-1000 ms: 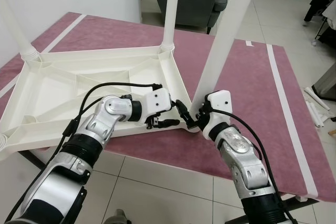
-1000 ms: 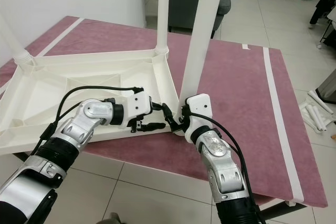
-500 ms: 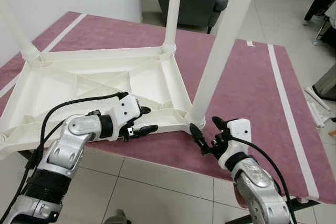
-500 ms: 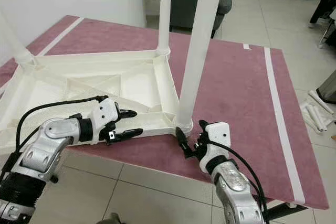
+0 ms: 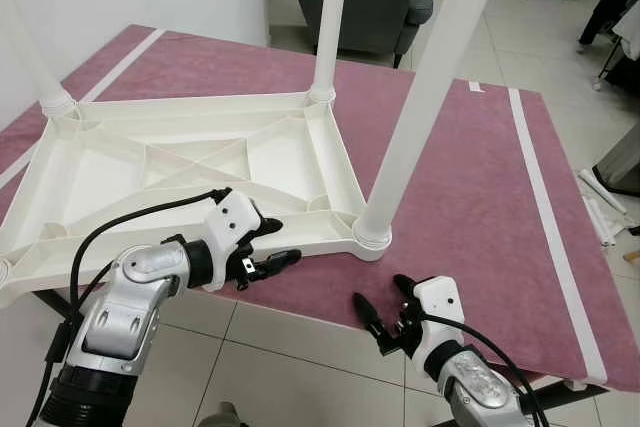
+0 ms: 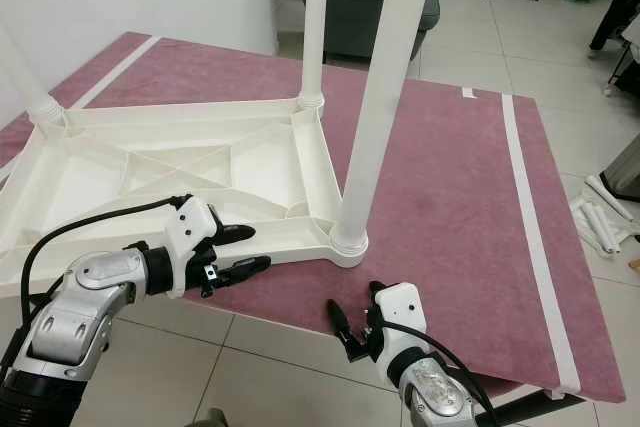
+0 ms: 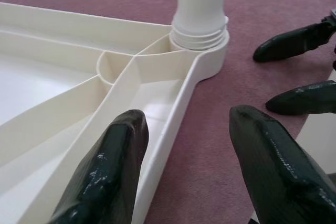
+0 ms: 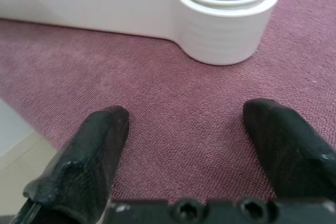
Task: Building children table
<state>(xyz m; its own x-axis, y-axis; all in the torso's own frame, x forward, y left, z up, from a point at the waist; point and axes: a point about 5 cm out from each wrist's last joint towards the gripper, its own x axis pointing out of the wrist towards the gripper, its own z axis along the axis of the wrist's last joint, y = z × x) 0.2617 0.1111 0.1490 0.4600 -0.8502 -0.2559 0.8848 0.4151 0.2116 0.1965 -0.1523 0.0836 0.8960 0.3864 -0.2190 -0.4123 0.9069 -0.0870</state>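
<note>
both drawn back from the near table leg (image 5: 415,117) since a second ago: right claw (image 5: 385,319) wide at lower centre, left claw (image 5: 268,248) wide astride the tabletop (image 5: 180,162) rim; leg apparently seated.

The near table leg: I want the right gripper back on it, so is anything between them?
Nothing visible. The open right gripper faces the leg's socket across bare purple carpet; the left gripper sits aside at the frame.

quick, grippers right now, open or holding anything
Left gripper: open, holding nothing, fingers straddling the tabletop rim.
Right gripper: open, holding nothing, over the mat short of the leg.
</note>
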